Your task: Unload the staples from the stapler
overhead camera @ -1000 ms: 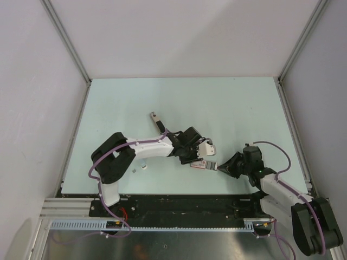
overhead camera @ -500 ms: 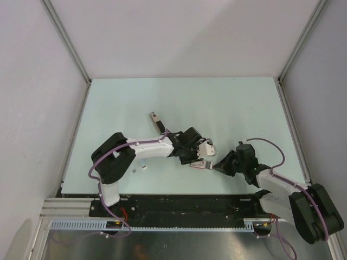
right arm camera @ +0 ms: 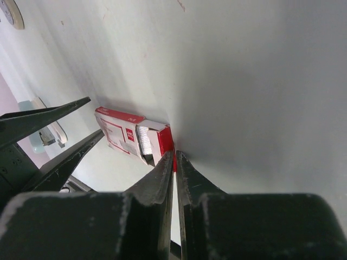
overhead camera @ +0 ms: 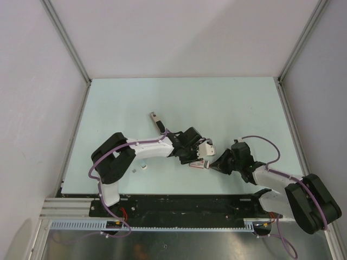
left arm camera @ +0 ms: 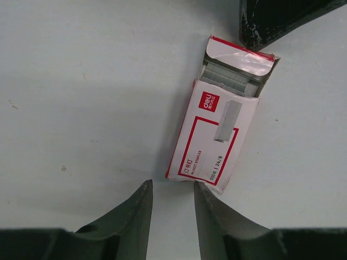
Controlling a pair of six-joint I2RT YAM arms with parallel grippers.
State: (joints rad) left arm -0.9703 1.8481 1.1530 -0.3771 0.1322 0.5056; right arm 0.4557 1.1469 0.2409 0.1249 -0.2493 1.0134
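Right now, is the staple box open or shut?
Open. The staple box has its inner tray slid partly out, with grey staple strips showing inside.

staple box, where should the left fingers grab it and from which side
Probably best: pinch the staple box by its long side edges near the closed end, coming low from that end, where the left fingers sit. It lies flat, leaving only thin sides free; the right fingers crowd the open end.

White block near centre is part of the left gripper; loose staples too small to tell.
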